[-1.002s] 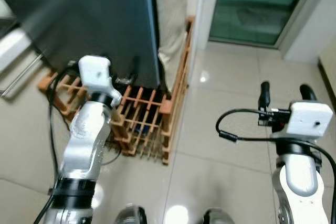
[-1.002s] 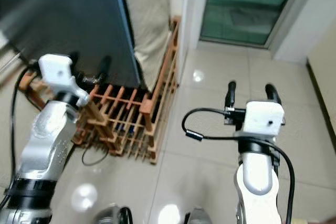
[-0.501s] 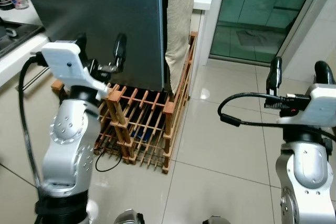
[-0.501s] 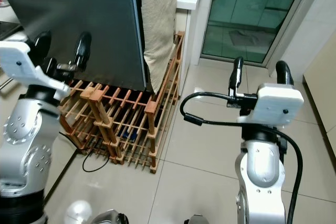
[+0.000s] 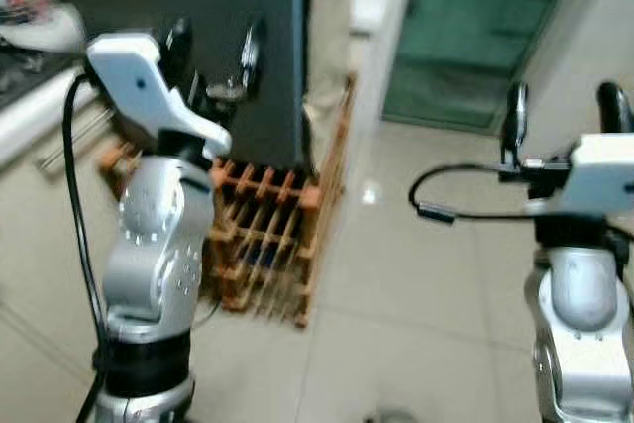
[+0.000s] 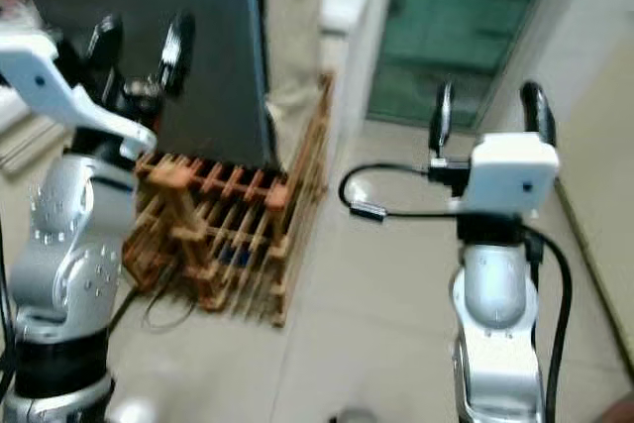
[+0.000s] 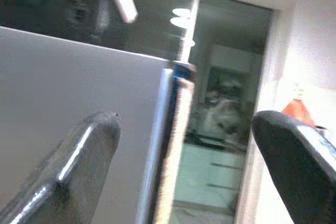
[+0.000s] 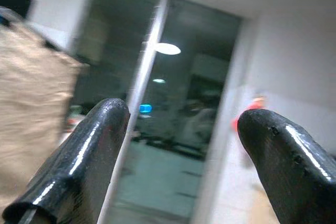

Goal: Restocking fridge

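The dark grey fridge [image 5: 188,7] stands at the upper left, its door edge [image 7: 168,145] running down past my left gripper. My left gripper [image 5: 214,42] is raised in front of the fridge face, open, with nothing between its fingers [image 7: 79,166]. My right gripper [image 5: 565,111] is held up over the tiled floor at the right, also open and empty, its fingers [image 8: 89,150] pointing toward the glass door.
A wooden slatted rack [image 5: 267,235] stands on the floor at the fridge's foot. A beige cloth [image 5: 327,37] hangs beside the fridge. A green glass door [image 5: 466,27] is at the back. A white countertop [image 5: 40,96] runs along the left. Pale floor tiles [image 5: 396,304] lie ahead.
The camera has tilted up and the picture is blurred. My left gripper has risen higher against the fridge face. The right gripper stays raised and open.
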`<state>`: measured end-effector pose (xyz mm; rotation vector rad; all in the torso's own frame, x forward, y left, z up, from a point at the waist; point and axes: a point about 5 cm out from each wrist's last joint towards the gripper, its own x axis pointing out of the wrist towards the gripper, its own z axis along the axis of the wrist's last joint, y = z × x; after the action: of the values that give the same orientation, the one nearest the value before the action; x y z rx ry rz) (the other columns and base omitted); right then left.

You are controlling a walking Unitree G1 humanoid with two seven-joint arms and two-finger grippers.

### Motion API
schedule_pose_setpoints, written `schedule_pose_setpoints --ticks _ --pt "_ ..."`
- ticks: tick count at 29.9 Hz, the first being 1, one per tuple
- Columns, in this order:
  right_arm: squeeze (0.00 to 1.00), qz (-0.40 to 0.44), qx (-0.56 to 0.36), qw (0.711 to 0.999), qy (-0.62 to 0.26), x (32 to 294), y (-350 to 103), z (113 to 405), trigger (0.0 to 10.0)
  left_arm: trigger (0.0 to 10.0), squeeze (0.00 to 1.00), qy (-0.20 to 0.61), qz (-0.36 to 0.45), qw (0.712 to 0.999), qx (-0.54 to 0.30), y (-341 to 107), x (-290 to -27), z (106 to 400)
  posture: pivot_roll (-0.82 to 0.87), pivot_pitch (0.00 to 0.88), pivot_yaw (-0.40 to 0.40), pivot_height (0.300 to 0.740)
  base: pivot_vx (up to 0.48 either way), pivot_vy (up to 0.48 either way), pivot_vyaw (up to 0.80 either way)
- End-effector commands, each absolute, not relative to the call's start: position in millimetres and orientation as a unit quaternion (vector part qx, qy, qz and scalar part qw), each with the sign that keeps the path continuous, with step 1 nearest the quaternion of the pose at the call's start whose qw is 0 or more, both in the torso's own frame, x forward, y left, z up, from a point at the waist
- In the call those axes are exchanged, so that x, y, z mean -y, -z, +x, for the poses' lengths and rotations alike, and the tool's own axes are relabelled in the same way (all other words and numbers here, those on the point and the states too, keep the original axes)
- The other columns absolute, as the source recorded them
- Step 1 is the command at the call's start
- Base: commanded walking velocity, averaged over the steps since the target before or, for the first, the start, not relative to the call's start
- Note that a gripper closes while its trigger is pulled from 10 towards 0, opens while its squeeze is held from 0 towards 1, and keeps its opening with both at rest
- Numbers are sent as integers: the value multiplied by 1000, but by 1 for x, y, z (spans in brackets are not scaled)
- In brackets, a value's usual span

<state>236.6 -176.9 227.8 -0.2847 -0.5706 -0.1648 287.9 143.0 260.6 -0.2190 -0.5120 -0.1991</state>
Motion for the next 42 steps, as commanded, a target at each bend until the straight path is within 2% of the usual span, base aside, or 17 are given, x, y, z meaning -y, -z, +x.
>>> schedule_pose_setpoints --ticks 1,9,16,21,29,33,42 --pt "0 -151 275 946 87 181 -227 241 10000 10000 0 115 -108 955 252 -261 -133 289 -122 0 11 711 480 0 0" --pt "0 -143 272 948 84 179 -223 245 10000 10000 0 137 -89 956 245 -260 -128 290 -115 0 13 711 480 0 0" --pt "0 -139 265 951 81 179 -219 246 10000 10000 0 113 -104 963 221 -253 -133 297 -115 0 13 711 476 0 0" --pt "0 -139 255 954 74 179 -215 248 10000 10000 0 66 -102 971 205 -252 -144 307 -120 0 19 711 0 0 0" --pt "0 -139 252 955 70 178 -212 249 10000 10000 0 50 -108 977 176 -245 -146 317 -125 0 23 711 0 0 0" --pt "0 -139 249 956 67 176 -210 250 10000 10000 0 71 -119 985 98 -227 -133 335 -128 0 26 711 0 0 0" --pt "0 -126 216 965 72 182 -197 248 10000 10000 0 139 -120 981 66 -224 -99 348 -151 0 37 711 0 0 0"
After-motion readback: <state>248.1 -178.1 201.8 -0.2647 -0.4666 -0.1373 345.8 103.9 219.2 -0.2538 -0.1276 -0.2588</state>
